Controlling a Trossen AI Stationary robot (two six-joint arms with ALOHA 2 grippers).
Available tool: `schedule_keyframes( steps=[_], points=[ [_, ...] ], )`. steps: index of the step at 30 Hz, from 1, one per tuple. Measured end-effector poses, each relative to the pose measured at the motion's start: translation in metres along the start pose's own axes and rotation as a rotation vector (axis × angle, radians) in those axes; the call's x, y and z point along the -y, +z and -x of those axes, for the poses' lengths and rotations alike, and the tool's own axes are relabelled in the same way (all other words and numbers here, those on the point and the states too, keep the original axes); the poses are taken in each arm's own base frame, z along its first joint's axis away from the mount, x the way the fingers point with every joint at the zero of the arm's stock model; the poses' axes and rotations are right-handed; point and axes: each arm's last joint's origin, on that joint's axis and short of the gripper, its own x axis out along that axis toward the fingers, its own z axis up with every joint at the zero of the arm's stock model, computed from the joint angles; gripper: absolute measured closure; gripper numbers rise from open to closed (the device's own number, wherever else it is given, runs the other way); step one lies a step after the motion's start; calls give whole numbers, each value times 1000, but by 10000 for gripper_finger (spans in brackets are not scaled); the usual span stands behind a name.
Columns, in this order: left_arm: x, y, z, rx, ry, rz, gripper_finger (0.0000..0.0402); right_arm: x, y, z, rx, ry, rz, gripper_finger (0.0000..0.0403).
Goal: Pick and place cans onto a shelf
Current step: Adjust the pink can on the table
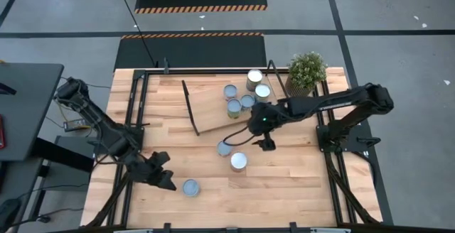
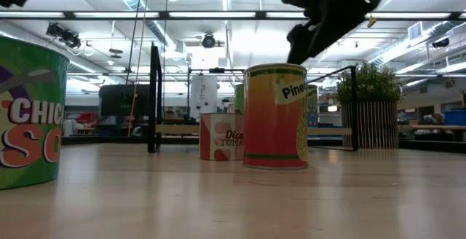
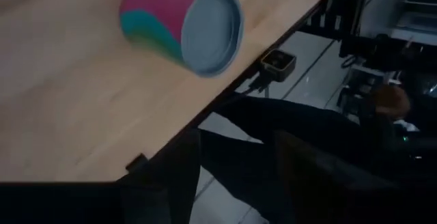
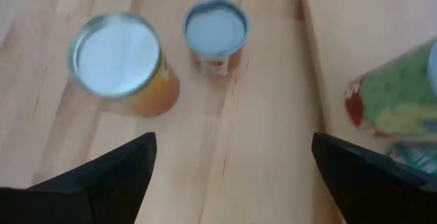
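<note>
While the right arm reaches in from the table's right edge across to the middle, its right gripper (image 1: 266,142) hangs above the tabletop (image 1: 298,183) with fingers spread wide and nothing between them, just beside the shelf (image 1: 213,109) and near two upright cans. The taller pineapple can (image 2: 275,116) stands on end, its long axis vertical, orange-pink with a green band and a silvery lid; the shorter tomato can (image 2: 217,137) stands behind it, pale-blue lid up. The shelf lies flat and slightly skewed, carrying five more upright cans (image 1: 246,91) clustered at its far right end near a potted plant (image 1: 307,71). The left gripper (image 1: 161,175) waits low at the near left corner, apparently open and empty, just beside a green soup can (image 1: 190,187) standing upright.
</note>
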Motion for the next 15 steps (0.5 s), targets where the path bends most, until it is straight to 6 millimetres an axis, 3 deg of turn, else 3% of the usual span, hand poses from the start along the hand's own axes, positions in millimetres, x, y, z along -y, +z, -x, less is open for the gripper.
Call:
schedule_keyframes(
  steps=[7,15],
  points=[
    [-1,-11,-11,-44,-8,64,210,5,-28,0,-3,44,-68,4],
    [-1,-23,-47,-172,18,68,210,1,-30,-1,-22,25,-75,4]
  ],
)
